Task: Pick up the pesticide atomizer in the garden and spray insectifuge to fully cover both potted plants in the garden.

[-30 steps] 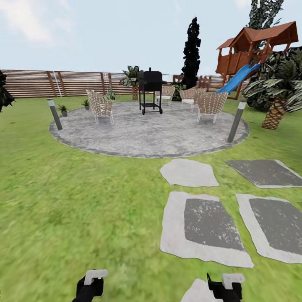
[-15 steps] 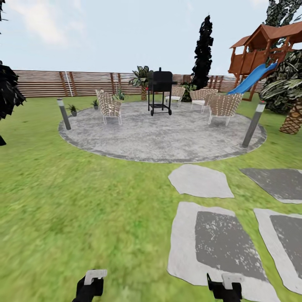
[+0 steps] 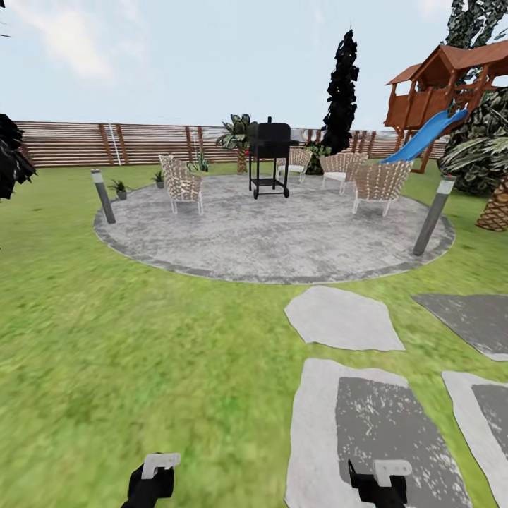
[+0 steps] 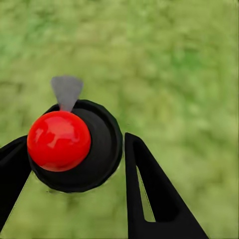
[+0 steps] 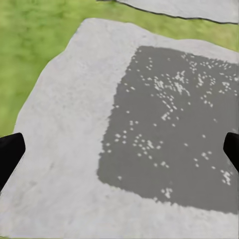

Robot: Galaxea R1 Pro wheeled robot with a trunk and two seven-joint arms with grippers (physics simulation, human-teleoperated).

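Two small potted plants (image 3: 121, 188) (image 3: 159, 178) stand far ahead at the left rim of the round grey stone patio (image 3: 275, 233), beside a grey bollard lamp (image 3: 104, 197). The pesticide atomizer is in my left gripper. My left gripper (image 3: 152, 481) hangs low over the lawn. In the left wrist view it (image 4: 74, 199) holds the atomizer over grass, with a red knob on a black disc (image 4: 59, 140) between its fingers. My right gripper (image 3: 381, 485) is also low. In the right wrist view it (image 5: 119, 152) is wide open and holds nothing, above a stepping slab (image 5: 149, 134).
Wicker chairs (image 3: 182, 185) (image 3: 381, 183) and a black grill (image 3: 270, 156) stand on the patio. A second bollard (image 3: 432, 216) marks its right rim. Stepping slabs (image 3: 342, 317) lie ahead right, a palm (image 3: 494, 204) and a slide tower (image 3: 434, 99) beyond. A slat fence (image 3: 106, 144) closes the back.
The whole view has shifted: the camera turned left and came closer to the patio. Both grippers keep their place at the picture's bottom edge.
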